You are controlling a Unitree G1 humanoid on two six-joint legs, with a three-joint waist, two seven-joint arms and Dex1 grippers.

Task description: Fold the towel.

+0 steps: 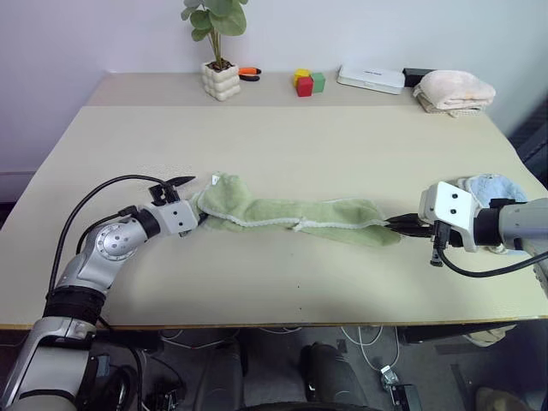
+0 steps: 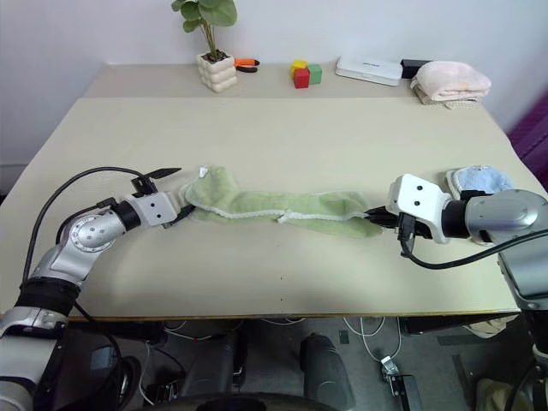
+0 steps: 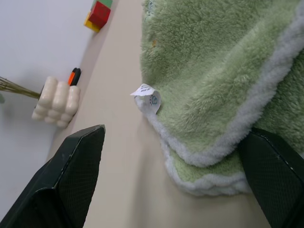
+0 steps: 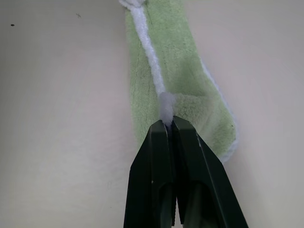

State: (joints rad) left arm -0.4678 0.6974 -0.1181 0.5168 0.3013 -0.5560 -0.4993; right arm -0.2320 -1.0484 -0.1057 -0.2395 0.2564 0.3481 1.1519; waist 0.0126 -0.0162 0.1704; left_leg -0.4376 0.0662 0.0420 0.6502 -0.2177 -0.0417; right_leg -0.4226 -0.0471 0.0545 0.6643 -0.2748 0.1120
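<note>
The towel [image 1: 291, 214] is light green with a pale hem and lies bunched into a long strip across the middle of the table [image 1: 282, 145]. My right gripper [image 4: 168, 121] is shut on the towel's right end, pinching the white hem. At the towel's left end my left gripper [image 1: 193, 203] stands open. Its two black fingers [image 3: 76, 166] sit apart on either side of the folded corner, where a small white label [image 3: 148, 97] sticks out. In the left wrist view the hemmed corner [image 3: 209, 156] lies between the fingers, which are not closed on it.
Along the back of the table stand a potted plant [image 1: 222, 80], an orange and black hand tool, coloured blocks [image 1: 308, 82], a white box [image 1: 370, 79] and a folded pink towel [image 1: 454, 90]. A light blue towel [image 1: 497, 187] lies behind my right wrist.
</note>
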